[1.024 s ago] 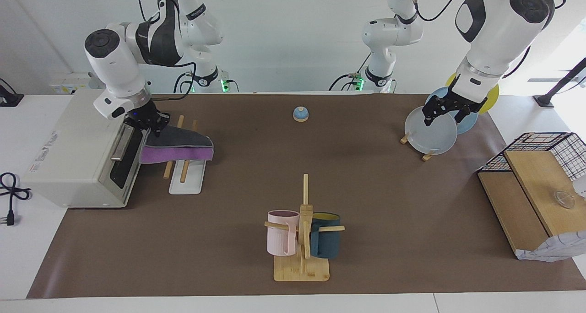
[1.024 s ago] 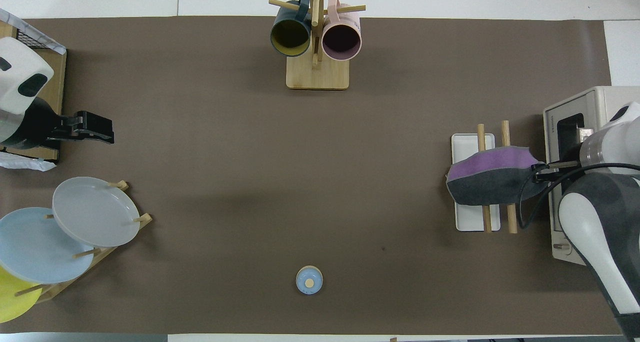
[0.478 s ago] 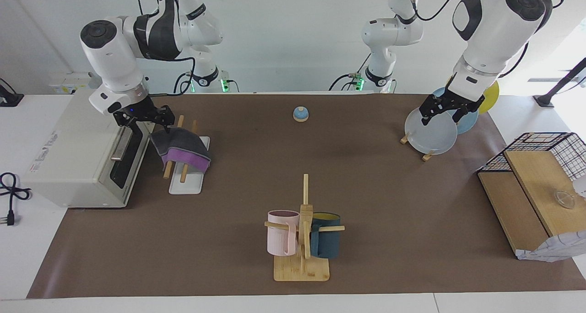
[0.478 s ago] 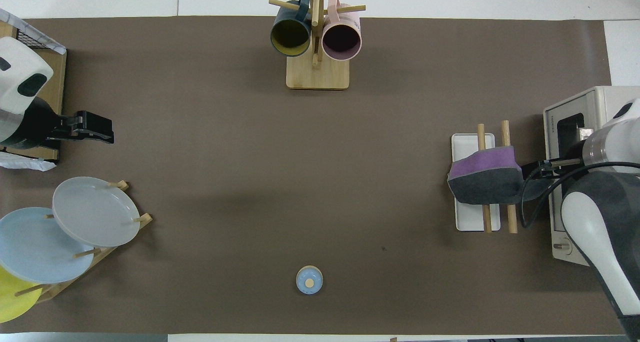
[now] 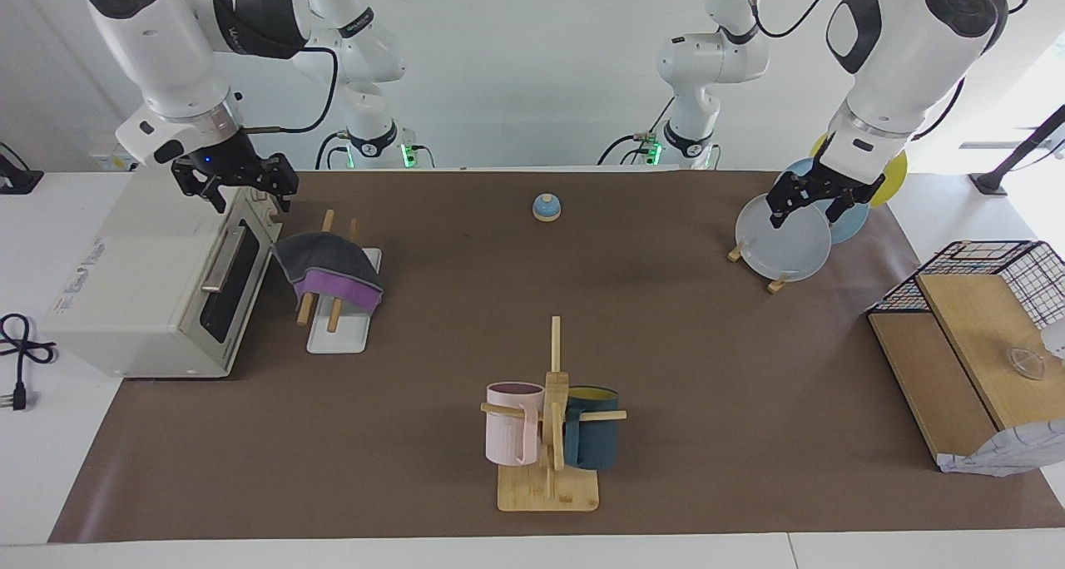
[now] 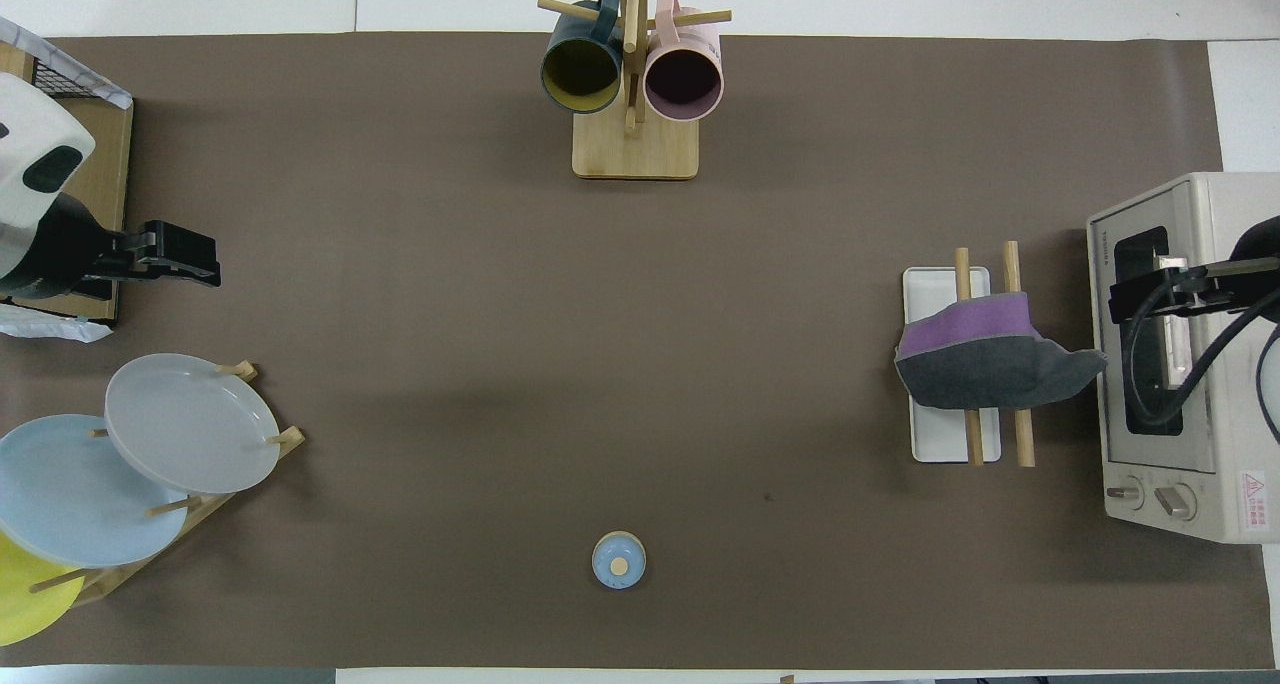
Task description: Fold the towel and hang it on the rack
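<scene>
Where the towel [image 5: 326, 267] drapes the rack [image 5: 337, 324], it hides the rods' middles. Right gripper [image 5: 235, 188], over the toaster oven [image 5: 146, 274], is open and empty. Left gripper [image 5: 819, 200], over the plates [image 5: 784, 240]: open and empty too.

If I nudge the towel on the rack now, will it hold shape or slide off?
Likely floppy: the towel sags over the rack rods. One corner overhangs toward the toaster oven, so a push may slide it off. Probably light.

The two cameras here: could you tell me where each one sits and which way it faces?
Facing view: high across the table, looking at both arms; left gripper over the plates, right gripper over the oven.
Overhead view: above the middle of the table, looking down; only wrists and grippers show.
Shared: towel on rack, mug tree, bell.
</scene>
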Action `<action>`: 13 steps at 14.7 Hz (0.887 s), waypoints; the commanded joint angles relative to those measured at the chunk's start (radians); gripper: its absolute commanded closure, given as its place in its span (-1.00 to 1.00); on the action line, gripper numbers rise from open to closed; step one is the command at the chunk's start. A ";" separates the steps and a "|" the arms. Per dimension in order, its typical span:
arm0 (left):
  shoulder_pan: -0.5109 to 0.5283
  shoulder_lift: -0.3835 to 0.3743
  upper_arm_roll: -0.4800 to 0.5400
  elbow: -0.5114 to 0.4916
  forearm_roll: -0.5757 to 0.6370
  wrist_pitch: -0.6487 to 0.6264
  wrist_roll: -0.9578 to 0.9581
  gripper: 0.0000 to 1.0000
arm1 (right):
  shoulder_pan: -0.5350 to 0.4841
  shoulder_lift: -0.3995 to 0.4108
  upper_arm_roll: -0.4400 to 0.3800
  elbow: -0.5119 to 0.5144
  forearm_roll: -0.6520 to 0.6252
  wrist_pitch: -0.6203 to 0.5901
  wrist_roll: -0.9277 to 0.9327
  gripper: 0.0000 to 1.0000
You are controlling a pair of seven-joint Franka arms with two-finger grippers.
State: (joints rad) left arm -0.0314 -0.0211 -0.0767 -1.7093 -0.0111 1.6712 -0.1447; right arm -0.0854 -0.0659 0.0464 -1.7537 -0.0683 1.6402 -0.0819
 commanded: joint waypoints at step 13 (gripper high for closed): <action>-0.002 -0.011 0.006 -0.001 0.017 -0.011 0.002 -1.00 | 0.035 0.090 0.004 0.169 0.015 -0.092 0.068 -1.00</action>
State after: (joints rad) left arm -0.0314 -0.0211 -0.0759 -1.7093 -0.0111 1.6712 -0.1447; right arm -0.0445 0.0077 0.0527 -1.6113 -0.0624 1.5677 -0.0232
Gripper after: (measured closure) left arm 0.000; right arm 0.000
